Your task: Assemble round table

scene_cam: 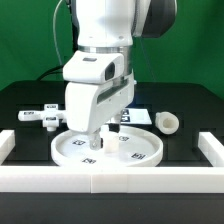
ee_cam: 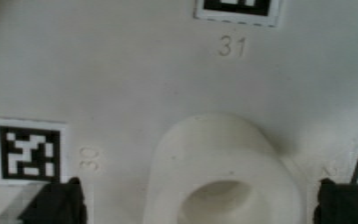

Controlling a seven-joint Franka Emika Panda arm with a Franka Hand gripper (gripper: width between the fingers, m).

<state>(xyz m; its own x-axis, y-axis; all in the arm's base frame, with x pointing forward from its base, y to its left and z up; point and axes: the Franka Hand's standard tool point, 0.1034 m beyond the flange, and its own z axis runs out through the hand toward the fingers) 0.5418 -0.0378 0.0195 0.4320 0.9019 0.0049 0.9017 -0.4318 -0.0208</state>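
Hanging over the disc: the gripper (scene_cam: 92,138) was low above the large round disc (scene_cam: 108,150); whether its tips touched the disc's face could not be told.
Claw: the fingers (ee_cam: 51,203) stood wide apart and gripped nothing. In the wrist view, a raised boss (ee_cam: 217,160) with a hole sat between them, clear of both.
Disc: it lay flat on the black table (scene_cam: 30,100), just behind the white border rail (scene_cam: 110,182), with its square tags (ee_cam: 28,150) facing up.
Post: the short cylindrical post (scene_cam: 167,122) rested on the table just beside the disc, at the exterior view's right.
Base piece: the knobbly cross-shaped base piece (scene_cam: 45,117) lay near the disc at the exterior view's left, apart from it.
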